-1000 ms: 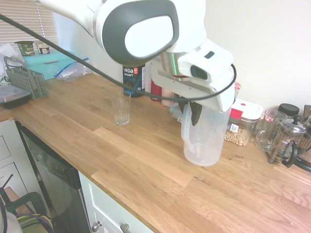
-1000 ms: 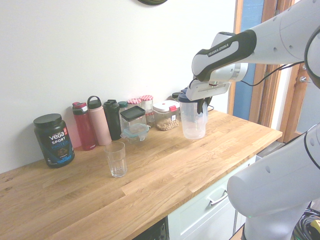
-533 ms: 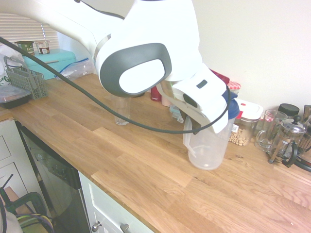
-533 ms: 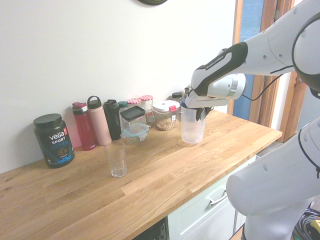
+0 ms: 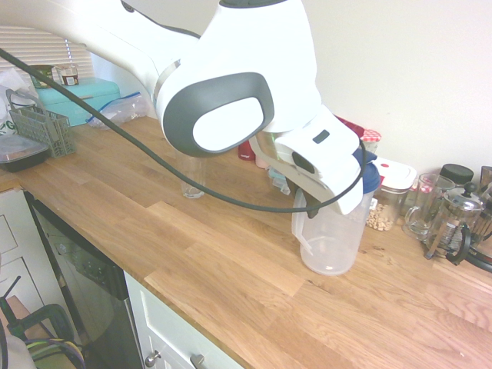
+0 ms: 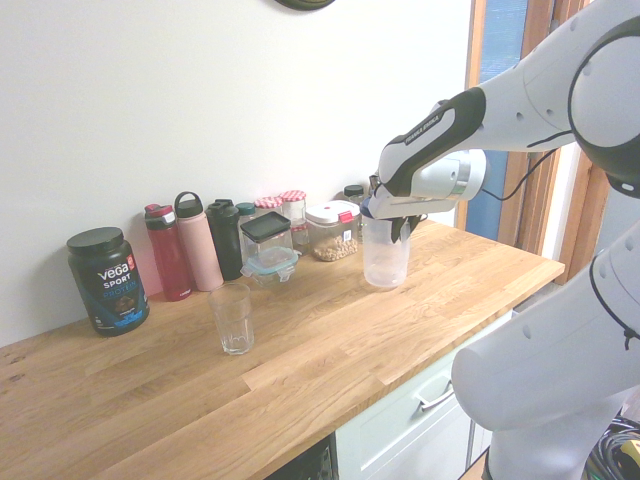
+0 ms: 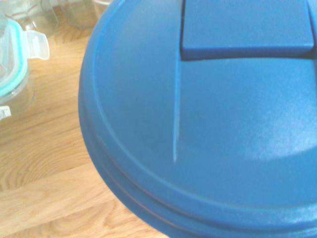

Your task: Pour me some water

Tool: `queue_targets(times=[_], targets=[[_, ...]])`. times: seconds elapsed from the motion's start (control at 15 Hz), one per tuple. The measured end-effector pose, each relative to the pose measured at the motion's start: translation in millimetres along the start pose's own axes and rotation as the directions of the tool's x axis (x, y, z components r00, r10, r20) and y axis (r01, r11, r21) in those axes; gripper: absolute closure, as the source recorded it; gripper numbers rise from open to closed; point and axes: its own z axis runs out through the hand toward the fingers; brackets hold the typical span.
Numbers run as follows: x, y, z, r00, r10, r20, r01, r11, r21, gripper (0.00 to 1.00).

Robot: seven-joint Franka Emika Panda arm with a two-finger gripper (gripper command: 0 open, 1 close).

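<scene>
Claw (image 6: 401,230) narrow, closed on jug's handle (image 5: 300,224); second exterior view has it at the jug's upper part. Jug (image 5: 330,250) clear, upright or near it, blue lid (image 7: 208,124) on. Can't tell if base touches counter (image 5: 207,269). Wrist view: mostly lid, plus clip tub (image 7: 12,62) and some counter.

Clock directions as seen in each view. First exterior view, from jug: glass (image 5: 193,184) at 10, well apart, partly behind the arm; nut tub (image 5: 390,188) at 2, near; glass mug (image 5: 423,206) at 2; press (image 5: 452,223) at 3; rack (image 5: 42,129) and teal box (image 5: 84,94) at 10, far end.

Second exterior view: glass upright on counter, 8 o'clock from jug. From glass: black tub (image 6: 108,283) at 10, pink bottle (image 6: 200,245) at 11, clip tub at 1.
</scene>
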Motion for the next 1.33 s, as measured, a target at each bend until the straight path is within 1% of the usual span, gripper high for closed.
queue_targets(times=[0.13,0.2,0.4,1.0,1.2,1.33], targets=[[-0.2,-2.0,5.9,1.000,-0.005,0.007,0.005,1.000,-0.008,1.00],[-1.1,-4.2,8.5,1.000,-0.010,0.007,0.010,1.000,-0.009,0.00],[-3.5,-10.7,11.8,1.000,-0.026,0.007,0.026,1.000,-0.010,0.00],[-2.0,-12.0,11.3,0.999,-0.036,0.007,0.036,0.999,-0.011,0.00],[-3.1,-7.0,3.0,0.998,-0.055,0.033,0.057,0.997,-0.049,0.00],[-8.7,-0.1,-18.8,0.995,-0.064,0.075,0.070,0.994,-0.088,0.00]])
